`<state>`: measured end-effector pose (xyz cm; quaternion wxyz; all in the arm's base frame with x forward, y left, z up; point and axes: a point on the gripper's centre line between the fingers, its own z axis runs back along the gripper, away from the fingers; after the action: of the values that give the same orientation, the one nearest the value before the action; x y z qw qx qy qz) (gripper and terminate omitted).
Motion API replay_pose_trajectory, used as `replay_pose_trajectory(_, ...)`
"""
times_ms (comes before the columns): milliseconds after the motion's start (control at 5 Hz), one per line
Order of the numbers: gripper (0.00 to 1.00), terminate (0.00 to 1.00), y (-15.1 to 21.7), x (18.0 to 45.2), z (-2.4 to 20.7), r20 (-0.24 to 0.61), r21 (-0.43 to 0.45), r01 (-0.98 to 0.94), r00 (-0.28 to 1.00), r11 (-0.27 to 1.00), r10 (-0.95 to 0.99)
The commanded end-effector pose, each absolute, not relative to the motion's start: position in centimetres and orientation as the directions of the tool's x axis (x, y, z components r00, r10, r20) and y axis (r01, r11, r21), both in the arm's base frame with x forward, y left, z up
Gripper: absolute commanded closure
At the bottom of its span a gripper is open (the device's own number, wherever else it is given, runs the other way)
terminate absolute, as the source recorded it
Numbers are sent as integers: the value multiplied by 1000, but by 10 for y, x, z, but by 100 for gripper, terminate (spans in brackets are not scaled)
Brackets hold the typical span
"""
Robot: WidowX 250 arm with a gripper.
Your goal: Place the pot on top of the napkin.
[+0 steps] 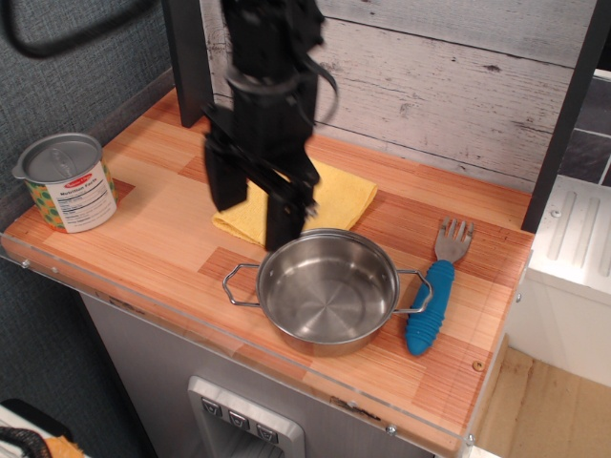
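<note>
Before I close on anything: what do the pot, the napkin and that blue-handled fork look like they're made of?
Pot: polished metal, likely stainless steel; mirror-like reflections and concentric rings on its base. Napkin: soft yellow woven cloth, matte, with folded edges. Fork: grey tines, metal or plastic, hard to tell; ribbed blue handle looks like rubber or plastic. The end effector hangs open above the napkin.

Gripper (254, 208) a touch blurred, arm above it cut off by the top edge, much of the yellow napkin (339, 197) covered behind the black fingers (284, 218), orange object at the bottom-left corner (52, 447) clipped, impossible to identify
</note>
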<state>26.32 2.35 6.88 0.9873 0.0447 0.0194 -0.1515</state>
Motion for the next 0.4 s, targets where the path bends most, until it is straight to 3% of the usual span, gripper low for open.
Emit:
replay_pose_trajectory(0, 0, 0, 14, 277, 48, -25, 102, 344, 939, 933, -343)
replay_pose_trajectory(200, 0, 0, 13, 279, 34, -27, 86, 353, 936, 932, -352)
